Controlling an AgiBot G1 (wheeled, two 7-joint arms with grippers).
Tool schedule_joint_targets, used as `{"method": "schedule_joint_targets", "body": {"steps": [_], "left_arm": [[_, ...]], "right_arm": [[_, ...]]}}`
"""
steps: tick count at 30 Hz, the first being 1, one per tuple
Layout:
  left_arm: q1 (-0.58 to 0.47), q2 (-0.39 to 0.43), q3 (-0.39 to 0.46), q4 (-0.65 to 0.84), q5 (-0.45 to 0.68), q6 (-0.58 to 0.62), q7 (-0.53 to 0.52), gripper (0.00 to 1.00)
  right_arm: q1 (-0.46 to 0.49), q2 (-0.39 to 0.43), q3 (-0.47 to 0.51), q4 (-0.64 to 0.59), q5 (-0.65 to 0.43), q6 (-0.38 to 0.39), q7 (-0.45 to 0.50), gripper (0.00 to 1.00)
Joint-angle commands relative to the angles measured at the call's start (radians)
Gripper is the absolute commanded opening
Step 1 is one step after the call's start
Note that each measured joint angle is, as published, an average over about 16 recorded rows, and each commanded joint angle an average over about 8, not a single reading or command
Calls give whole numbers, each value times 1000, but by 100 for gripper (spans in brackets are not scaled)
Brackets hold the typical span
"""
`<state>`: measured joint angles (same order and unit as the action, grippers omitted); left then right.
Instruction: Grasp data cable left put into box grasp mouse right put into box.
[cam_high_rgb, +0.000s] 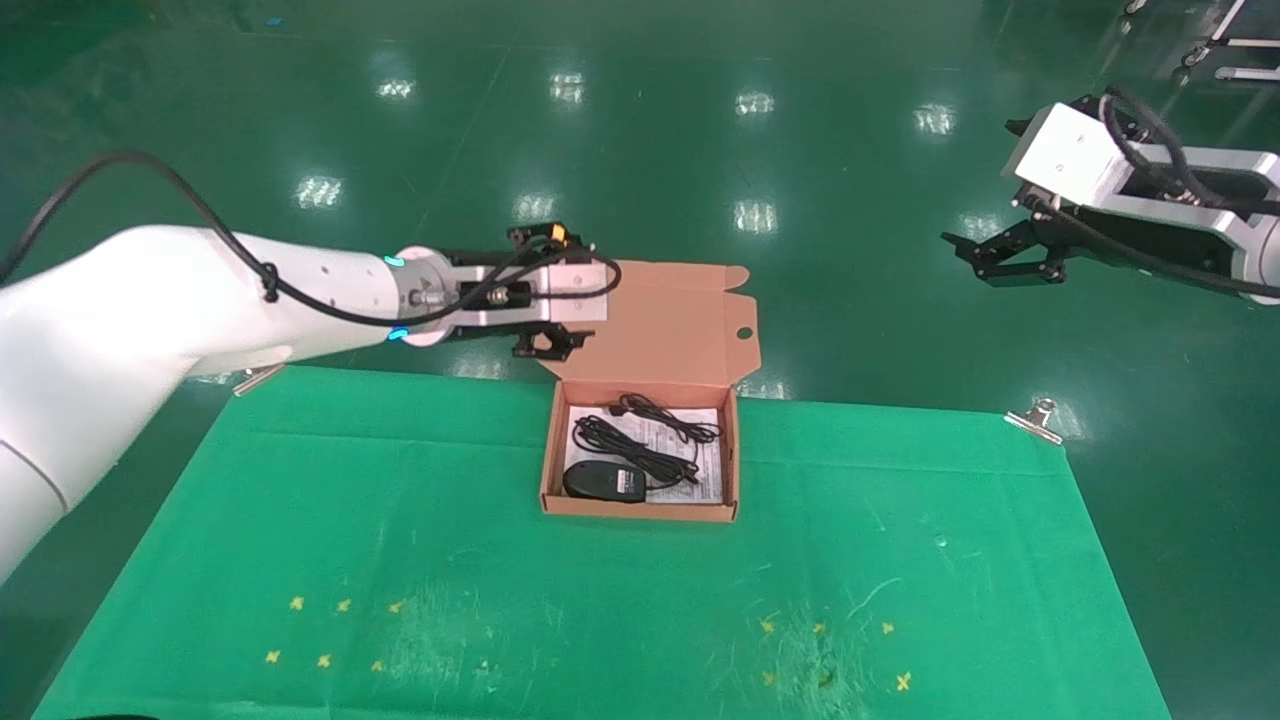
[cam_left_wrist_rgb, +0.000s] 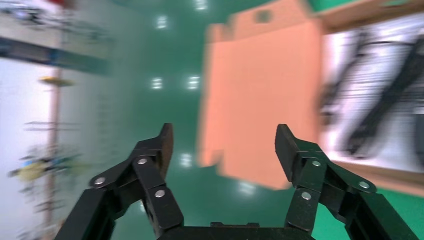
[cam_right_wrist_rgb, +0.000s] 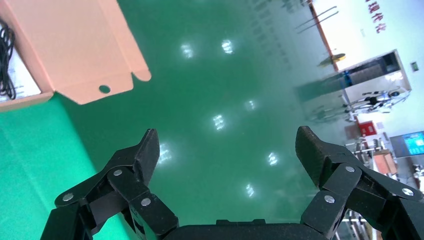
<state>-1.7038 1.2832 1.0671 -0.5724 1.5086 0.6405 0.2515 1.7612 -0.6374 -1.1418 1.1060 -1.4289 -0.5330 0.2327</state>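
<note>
White arms, black cables, black end effectors

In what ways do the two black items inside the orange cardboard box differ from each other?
The black oval mouse is one solid rounded body, while the thin black data cable is a long, narrow bundle of loops. The mouse lies at the near edge of the box; the cable lies farther back. Both rest on a white printed sheet.
</note>
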Motion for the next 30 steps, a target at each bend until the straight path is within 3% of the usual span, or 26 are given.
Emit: {"method": "schedule_joint_targets", "body": {"steps": [1,22,30], "left_arm": [[-19,-5,-6,3,-2,-5,-4,100],[227,-258,-302,-268,-296,321,-169,100],[296,-329,-385,-344,-379,412,-215,100]], "right_arm": [[12,4,1,9,-13,2,-11,100],[-247,12,319,71,250,-355,-23,100],[-320,14,410,89,325,-456,-27,100]]}}
